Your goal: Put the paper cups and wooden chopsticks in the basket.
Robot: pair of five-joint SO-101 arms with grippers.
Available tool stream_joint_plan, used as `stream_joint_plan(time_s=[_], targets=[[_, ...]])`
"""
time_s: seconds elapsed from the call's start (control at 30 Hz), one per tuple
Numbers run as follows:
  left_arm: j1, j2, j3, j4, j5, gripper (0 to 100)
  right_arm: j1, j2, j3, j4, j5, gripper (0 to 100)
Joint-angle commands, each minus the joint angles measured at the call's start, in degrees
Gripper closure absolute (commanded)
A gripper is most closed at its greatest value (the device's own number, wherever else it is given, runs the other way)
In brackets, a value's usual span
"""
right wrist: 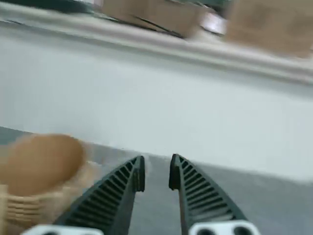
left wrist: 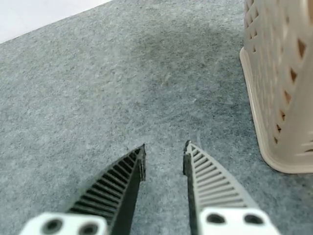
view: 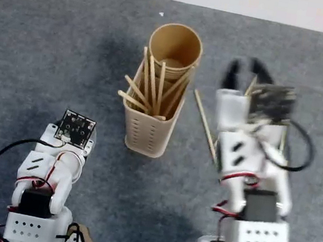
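Several wooden chopsticks (view: 154,89) stand upright in the beige basket (view: 147,134), fanning out at odd angles. The stacked paper cups (view: 174,46) sit mouth-up at its far end. One loose chopstick (view: 205,125) lies flat on the grey carpet (view: 50,48) just right of the basket, its long axis running diagonally from near the cups back toward the right arm. The right gripper (view: 246,73) hovers past its far tip, jaws a narrow gap apart with nothing between them, as its wrist view shows. The left gripper (left wrist: 164,159) is slightly parted and empty, low over carpet beside the basket's wall.
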Motion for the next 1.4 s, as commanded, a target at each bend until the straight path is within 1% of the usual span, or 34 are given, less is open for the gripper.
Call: stream_joint_plan(time_s=[0.0, 0.07, 0.17, 0.27, 0.43, 0.63, 0.8, 1.03, 1.07, 1.13, 1.17, 1.3, 1.37], targets=[[0.9, -0.1, 1.0, -1.0, -0.6, 84, 10.2, 0.0, -8.0, 8.7, 0.2, 90.1], [0.9, -0.1, 1.0, -1.0, -0.6, 84, 14.3, 2.3, -9.6, 10.8, 2.9, 90.1], [0.9, -0.1, 1.0, -1.0, -0.6, 84, 16.3, 10.9, -9.8, 15.9, 9.0, 90.1], [0.9, -0.1, 1.0, -1.0, -0.6, 84, 18.2, 23.3, -10.2, 19.4, 11.9, 90.1], [0.9, -0.1, 1.0, -1.0, -0.6, 84, 19.6, 43.2, -10.4, 17.5, 12.5, 90.0], [0.9, -0.1, 1.0, -1.0, -0.6, 84, 19.5, 57.5, -10.4, 10.7, 12.1, 90.0], [0.9, -0.1, 1.0, -1.0, -0.6, 84, 19.8, 62.3, -10.4, 7.3, 12.0, 90.0], [0.9, -0.1, 1.0, -1.0, -0.6, 84, 19.7, 66.2, -10.4, 7.3, 12.0, 90.9], [0.9, -0.1, 1.0, -1.0, -0.6, 84, 19.7, 66.9, -10.4, 7.3, 12.0, 92.5], [0.9, -0.1, 1.0, -1.0, -0.6, 84, 19.7, 67.6, -10.4, 7.3, 12.1, 98.9], [0.9, -0.1, 1.0, -1.0, -0.6, 84, 19.7, 67.7, -10.4, 7.3, 12.1, 99.8], [0.9, -0.1, 1.0, -1.0, -0.6, 84, 19.8, 64.6, -10.7, 7.5, 12.0, 99.4], [0.9, -0.1, 1.0, -1.0, -0.6, 84, 19.8, 59.9, -11.7, 7.8, 9.8, 99.4]])
